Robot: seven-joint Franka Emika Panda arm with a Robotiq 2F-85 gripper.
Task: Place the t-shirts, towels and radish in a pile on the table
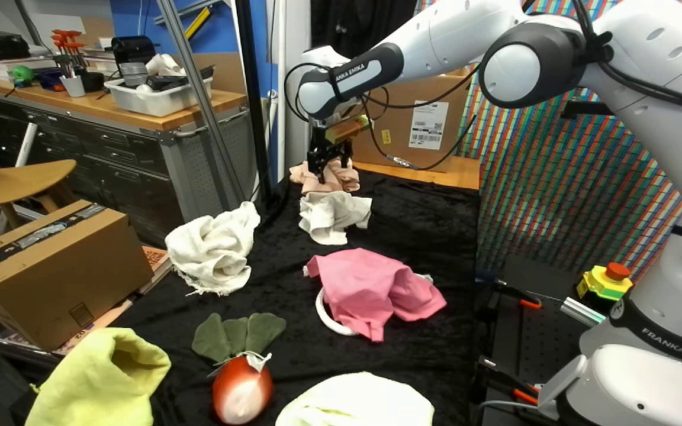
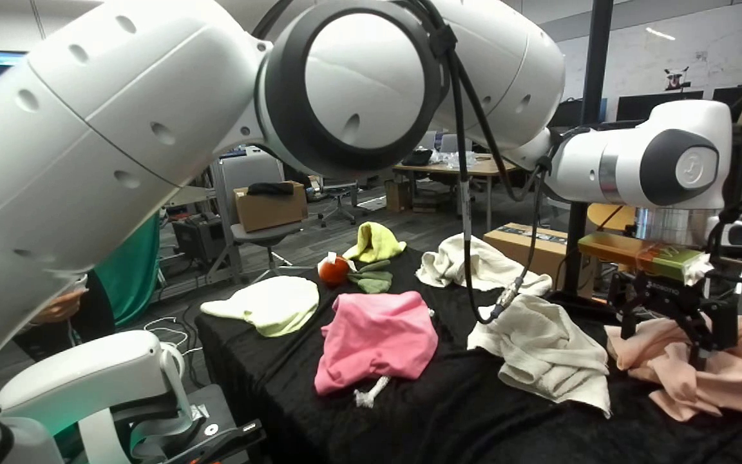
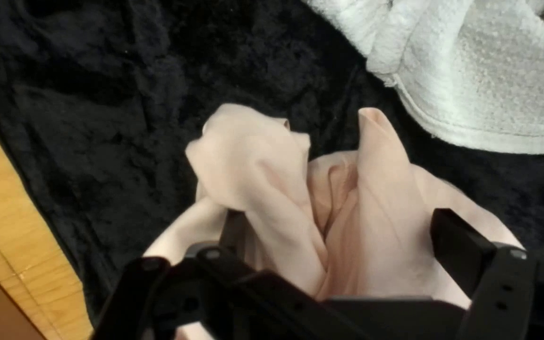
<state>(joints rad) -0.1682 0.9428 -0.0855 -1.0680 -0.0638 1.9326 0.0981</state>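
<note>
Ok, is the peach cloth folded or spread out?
Neither: the peach cloth is bunched up, loose rumpled folds showing between the open fingers in the wrist view.

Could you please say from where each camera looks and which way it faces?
An exterior view: at the table's radish end, facing the gripper; arm and base show.
An exterior view: beside the base, facing the pink cloth; arm across top.
Wrist view: above the peach cloth, facing down; fingers show.
Both exterior views share the radish.
</note>
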